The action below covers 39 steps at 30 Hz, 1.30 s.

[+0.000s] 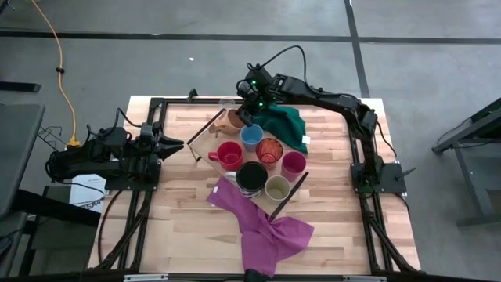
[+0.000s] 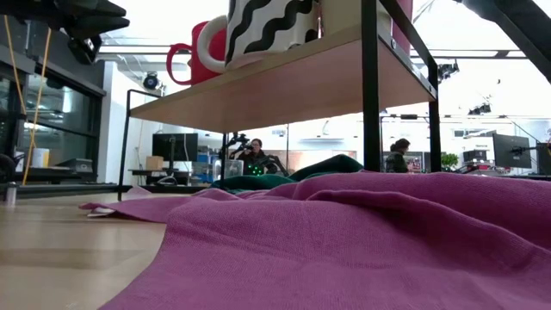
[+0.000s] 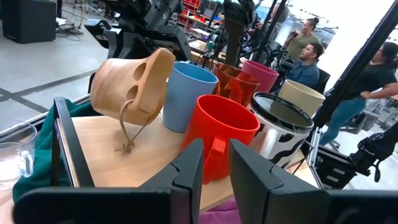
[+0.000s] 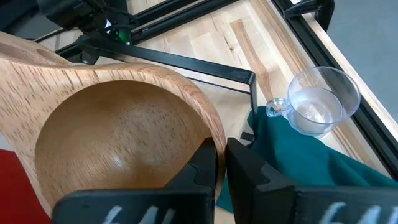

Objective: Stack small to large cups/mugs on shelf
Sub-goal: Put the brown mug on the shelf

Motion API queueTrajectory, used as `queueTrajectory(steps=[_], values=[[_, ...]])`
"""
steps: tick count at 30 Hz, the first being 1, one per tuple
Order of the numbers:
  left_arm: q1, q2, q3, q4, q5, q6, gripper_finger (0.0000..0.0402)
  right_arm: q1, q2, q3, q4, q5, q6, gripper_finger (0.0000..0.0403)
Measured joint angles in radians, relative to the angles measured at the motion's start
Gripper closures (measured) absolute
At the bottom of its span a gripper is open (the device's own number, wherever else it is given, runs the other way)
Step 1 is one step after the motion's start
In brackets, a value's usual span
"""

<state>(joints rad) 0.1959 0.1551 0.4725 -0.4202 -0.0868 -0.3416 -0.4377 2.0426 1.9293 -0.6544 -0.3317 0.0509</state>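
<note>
The shelf [image 1: 205, 138] is a light board with black frame ends, lying slantwise on the table. On it stand a blue cup [image 1: 251, 137], a red mug [image 1: 229, 155], and orange, magenta, black and olive-beige cups. My right gripper [image 1: 246, 117] is shut on a tan wooden cup [image 3: 127, 81] over the shelf's far end. A clear glass cup [image 1: 227, 104] stands on the table beyond it. My left gripper [image 1: 178, 143] waits open at the table's left, its fingers [image 3: 189, 171] empty. My right gripper pinches the wooden cup's rim wall [image 4: 210, 132], one finger inside the hollow and one outside. It comes slanting down from the table's far right. The cup is tilted, and its leather cord [image 3: 126, 134] hangs down to the board. Whether its base touches the shelf I cannot tell.
A green cloth [image 1: 283, 125] lies by the shelf's far side, under the right arm. A purple cloth [image 1: 262, 223] spreads from the shelf toward the near edge. In the low view the shelf board [image 2: 284, 90] stands raised on black legs. People sit in the room beyond.
</note>
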Motion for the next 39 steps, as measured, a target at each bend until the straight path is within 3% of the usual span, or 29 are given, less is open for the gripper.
queueTrajectory(steps=[8, 39], values=[[0.000, 0.000, 0.000, 0.000, 0.000, 0.000, 0.0337, 0.000, 0.000, 0.000, 0.000, -0.012, -0.006, 0.0378], [0.000, 0.000, 0.000, 0.000, 0.007, 0.008, 0.0337, 0.000, 0.000, 0.000, 0.015, -0.047, -0.008, 0.0374]])
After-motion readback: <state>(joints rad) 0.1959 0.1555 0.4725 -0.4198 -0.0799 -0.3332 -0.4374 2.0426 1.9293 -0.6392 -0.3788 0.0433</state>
